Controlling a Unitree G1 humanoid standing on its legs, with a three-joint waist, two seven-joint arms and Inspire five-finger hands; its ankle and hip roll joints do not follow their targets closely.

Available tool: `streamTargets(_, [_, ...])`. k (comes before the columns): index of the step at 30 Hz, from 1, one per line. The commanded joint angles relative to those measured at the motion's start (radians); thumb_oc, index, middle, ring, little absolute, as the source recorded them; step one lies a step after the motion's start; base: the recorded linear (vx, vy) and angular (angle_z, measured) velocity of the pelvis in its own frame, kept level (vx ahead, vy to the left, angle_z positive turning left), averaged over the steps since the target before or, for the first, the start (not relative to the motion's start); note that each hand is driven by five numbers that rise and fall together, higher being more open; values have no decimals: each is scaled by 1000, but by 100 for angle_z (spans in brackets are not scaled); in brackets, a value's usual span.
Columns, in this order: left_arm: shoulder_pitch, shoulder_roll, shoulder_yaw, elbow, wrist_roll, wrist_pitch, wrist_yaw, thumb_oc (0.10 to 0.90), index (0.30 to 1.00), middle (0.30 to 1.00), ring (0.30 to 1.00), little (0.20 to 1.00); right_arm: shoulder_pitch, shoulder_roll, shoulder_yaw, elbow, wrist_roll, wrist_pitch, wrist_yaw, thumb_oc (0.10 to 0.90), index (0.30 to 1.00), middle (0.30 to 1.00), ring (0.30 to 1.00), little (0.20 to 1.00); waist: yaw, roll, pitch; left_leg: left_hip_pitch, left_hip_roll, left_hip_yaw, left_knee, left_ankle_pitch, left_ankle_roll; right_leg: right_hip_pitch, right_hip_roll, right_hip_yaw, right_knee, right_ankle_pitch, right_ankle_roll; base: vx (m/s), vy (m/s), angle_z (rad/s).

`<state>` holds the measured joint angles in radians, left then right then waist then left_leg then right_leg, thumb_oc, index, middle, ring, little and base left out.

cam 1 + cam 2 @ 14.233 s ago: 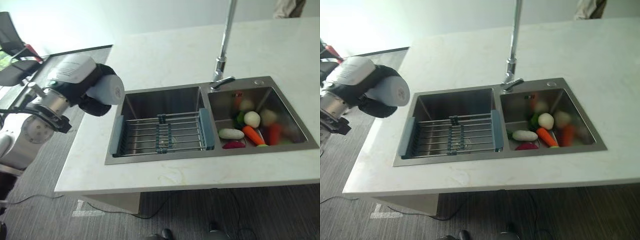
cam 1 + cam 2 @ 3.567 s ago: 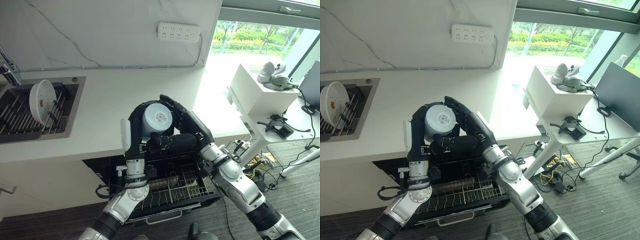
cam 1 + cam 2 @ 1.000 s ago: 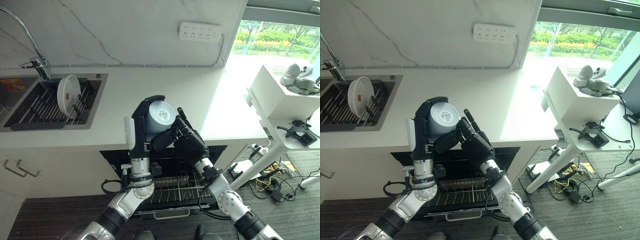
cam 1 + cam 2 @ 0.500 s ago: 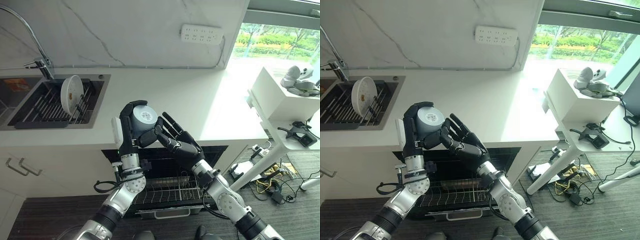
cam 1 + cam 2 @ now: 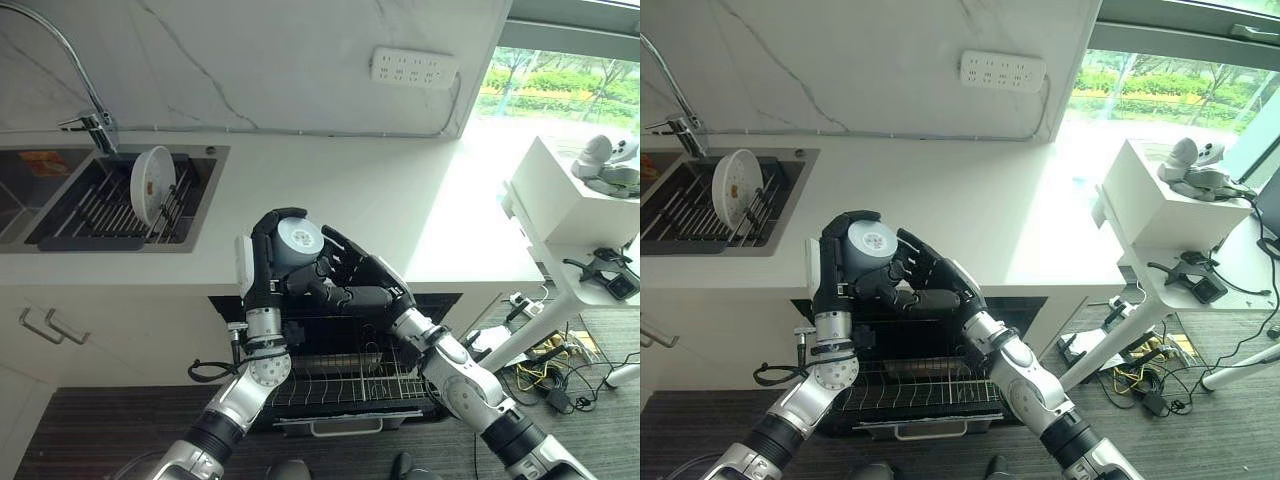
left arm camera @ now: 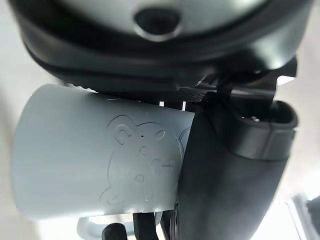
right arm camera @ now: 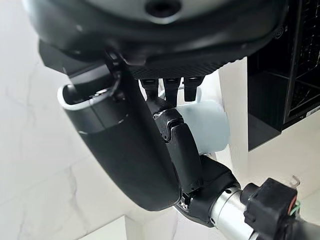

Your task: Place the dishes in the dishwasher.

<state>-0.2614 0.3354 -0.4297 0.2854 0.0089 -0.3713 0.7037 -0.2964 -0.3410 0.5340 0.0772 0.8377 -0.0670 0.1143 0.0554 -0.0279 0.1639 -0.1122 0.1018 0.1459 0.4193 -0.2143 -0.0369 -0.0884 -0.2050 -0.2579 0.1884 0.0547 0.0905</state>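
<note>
Left wrist view shows the left hand (image 6: 235, 165) wrapped around a pale blue cup (image 6: 95, 160), thumb pressed along its side and fingers curled round the far wall, so this hand grips the cup. In the head views the same cup (image 5: 297, 243) sits upended in that hand (image 5: 262, 262), base toward the camera, held in the air just in front of the counter edge. The right hand (image 5: 345, 285) reaches in from the other side, its fingers laid against the cup and the left hand's fingers; they look partly bent, but whether they actually close on the cup I cannot tell (the right wrist view has its own thumb across the contact).

Below both hands the dishwasher rack (image 5: 345, 385) stands pulled out of the dark dishwasher (image 5: 940, 330) opening under the white counter (image 5: 400, 200). Well apart, at the robot's left, a white plate (image 5: 153, 183) leans upright in the sink rack (image 5: 95, 205).

The risk, as I judge it, lies in the handover: two hands crowd one smooth cup, and if the left lets go before the right has a real hold, the cup drops onto the rack wires or the floor. Interlaced fingers could also snag and twist the cup loose. Lowering it, the cup may knock the counter edge.
</note>
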Motion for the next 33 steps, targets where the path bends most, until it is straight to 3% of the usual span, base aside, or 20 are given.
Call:
streamTargets(1, [-96, -91, -211, -93, -158, -80, -228, 400, 300, 300, 300, 300, -220, 128, 4, -262, -76, -155, 6, 800, 900, 900, 900, 900, -20, -3, -29, 76, -8, -18, -119, -56, 12, 49, -10, 67, 112, -242, 74, 0, 0, 0])
streamTargets(2, [-65, -95, -155, -139, -274, -79, -257, 400, 300, 300, 300, 300, -196, 101, -65, -304, -88, -180, -23, 800, 900, 900, 900, 900, -28, 0, -27, 78, -6, -17, -119, -54, 13, 50, -11, 63, 112, -240, 72, 0, 0, 0])
streamTargets(4, [-57, -98, -129, -160, -326, -74, -267, 400, 300, 300, 300, 300, -184, 89, -96, -324, -108, -186, -34, 800, 900, 900, 900, 900, -32, 1, -26, 77, -5, -17, -119, -52, 13, 50, -11, 61, 112, -241, 71, 0, 0, 0])
streamTargets(11, [-39, -123, -19, -276, -579, 5, -306, 400, 300, 300, 300, 300, -146, 13, -189, -394, -210, -138, -35, 800, 900, 900, 900, 900, -54, 14, -20, 82, -1, -7, -119, -41, 8, 59, -14, 49, 112, -243, 64, 0, 0, 0])
streamTargets(17, [-25, -133, 12, -298, -652, 26, -305, 400, 300, 300, 300, 300, -142, -23, -188, -381, -392, -88, -105, 800, 900, 900, 900, 900, -55, 18, -21, 86, 0, -2, -119, -39, 7, 64, -16, 44, 112, -244, 63, 0, 0, 0])
streamTargets(28, [-18, -113, 53, -356, -655, 65, -315, 400, 300, 300, 300, 300, -150, -101, -196, -351, -703, -10, -230, 800, 900, 900, 900, 900, -56, 13, -10, 87, 3, 8, -119, -36, 9, 64, -17, 40, 112, -242, 63, 0, 0, 0])
streamTargets(33, [-12, -107, 56, -363, -648, 73, -303, 400, 300, 300, 300, 300, -147, -126, -217, -345, -737, -16, -291, 800, 900, 900, 900, 900, -58, 12, -6, 87, 4, 12, -119, -37, 11, 63, -17, 43, 112, -241, 64, 0, 0, 0])
